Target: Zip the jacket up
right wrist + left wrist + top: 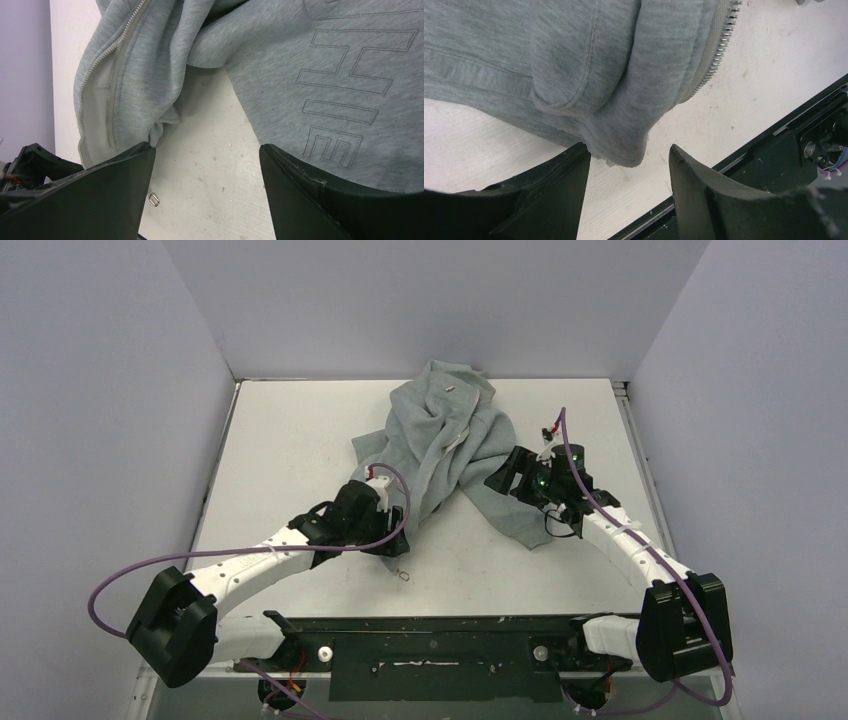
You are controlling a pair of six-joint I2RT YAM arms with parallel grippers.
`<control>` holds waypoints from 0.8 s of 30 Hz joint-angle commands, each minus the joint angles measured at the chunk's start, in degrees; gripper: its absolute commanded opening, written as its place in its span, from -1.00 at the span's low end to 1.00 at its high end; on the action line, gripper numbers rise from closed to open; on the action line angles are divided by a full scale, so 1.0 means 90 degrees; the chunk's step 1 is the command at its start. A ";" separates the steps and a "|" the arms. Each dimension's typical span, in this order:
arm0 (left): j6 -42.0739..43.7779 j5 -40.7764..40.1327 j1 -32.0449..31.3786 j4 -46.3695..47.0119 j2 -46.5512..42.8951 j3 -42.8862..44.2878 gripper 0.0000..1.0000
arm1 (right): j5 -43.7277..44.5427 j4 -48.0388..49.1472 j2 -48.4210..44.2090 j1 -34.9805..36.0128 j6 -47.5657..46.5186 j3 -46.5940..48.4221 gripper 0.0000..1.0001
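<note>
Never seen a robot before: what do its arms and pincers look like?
Left arm and right arm: white links, chunky black joints, a purple cable looping along each. Left gripper and right gripper: two thick matte-black wedge fingers each.

**Two white-shelled arms with black joints on one black base rail [430,635]**

At each end of the rail sits a bulky black joint housing [175,625]. Beyond these, the left arm [250,565] and right arm [625,535] have white link shells and black wrist blocks. A purple cable [100,590] runs along each arm. Two round white fittings [324,652] show on the rail's face. Small green lights [545,480] glow on the right wrist, far from the rail. The left gripper [629,155] and right gripper [207,150] have matte black, wedge-shaped fingers.
</note>
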 commanded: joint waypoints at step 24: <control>-0.0177 0.0023 -0.0095 0.0727 0.0358 -0.0011 -0.47 | 0.0117 0.0190 -0.0010 0.0023 0.0103 0.0028 0.54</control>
